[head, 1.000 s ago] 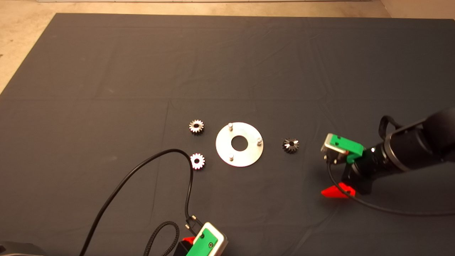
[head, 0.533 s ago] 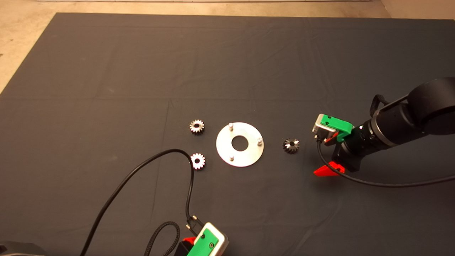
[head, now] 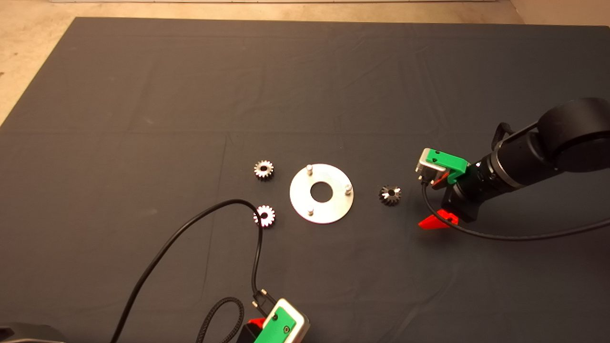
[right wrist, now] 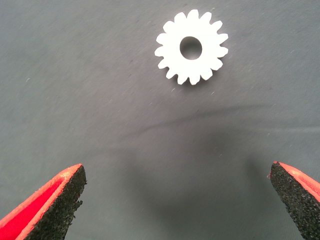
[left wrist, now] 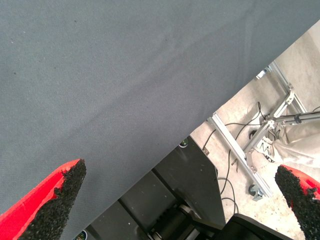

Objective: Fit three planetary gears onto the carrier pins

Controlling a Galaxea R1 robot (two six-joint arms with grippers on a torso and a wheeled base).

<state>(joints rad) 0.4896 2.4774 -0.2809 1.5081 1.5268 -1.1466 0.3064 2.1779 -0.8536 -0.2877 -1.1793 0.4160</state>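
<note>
Right wrist view has the right gripper [right wrist: 175,200] spread wide with nothing between its pads, poised over the dark mat [right wrist: 75,100], and one planetary gear [right wrist: 191,47] lies flat just ahead of its fingertips. Beyond that gear sits the round disc [head: 295,202] with its three carrier pins [head: 348,189] bare, and past it the other two gears [head: 263,169] [head: 265,216] lie on the mat. Farthest off, the left gripper [left wrist: 175,200] waits at the mat's near edge, fingers apart and empty.
</note>
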